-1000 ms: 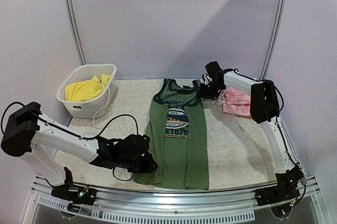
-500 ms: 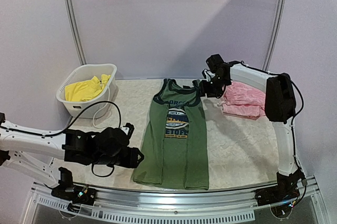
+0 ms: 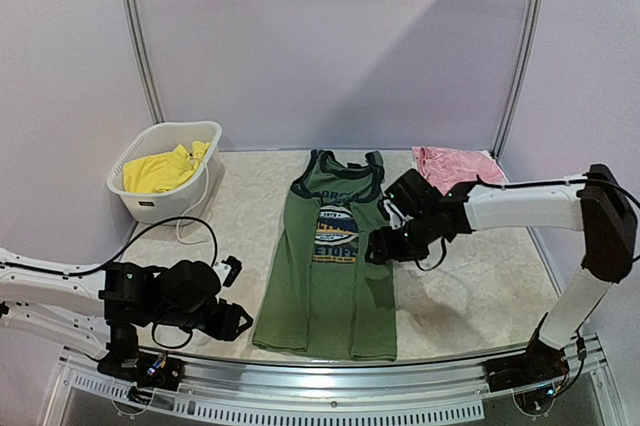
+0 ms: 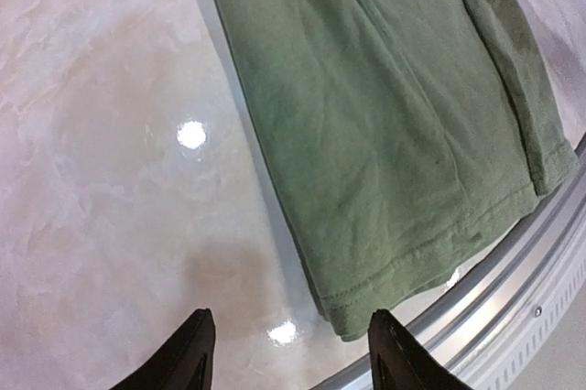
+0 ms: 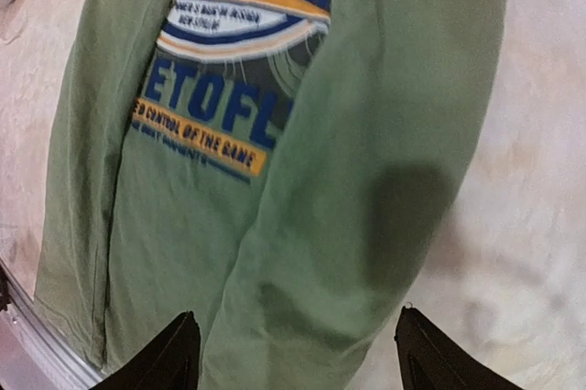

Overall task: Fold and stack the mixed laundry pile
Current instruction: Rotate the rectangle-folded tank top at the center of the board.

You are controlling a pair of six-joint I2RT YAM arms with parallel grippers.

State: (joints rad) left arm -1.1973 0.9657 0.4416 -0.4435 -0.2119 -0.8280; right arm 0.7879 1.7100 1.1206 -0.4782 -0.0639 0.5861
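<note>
Left claw [image 4: 291, 358] hangs open and empty, the olive-green tank top [image 3: 330, 276] spread flat just to its right, and the right claw [image 5: 298, 355], jaws apart and gripping nothing, hovers over that top's folded right side, pink garment [image 3: 455, 163] lying beyond it.

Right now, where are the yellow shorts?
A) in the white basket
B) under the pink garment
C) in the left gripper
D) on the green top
A: the shorts lie inside the basket, which stands to the left of the top.
</note>
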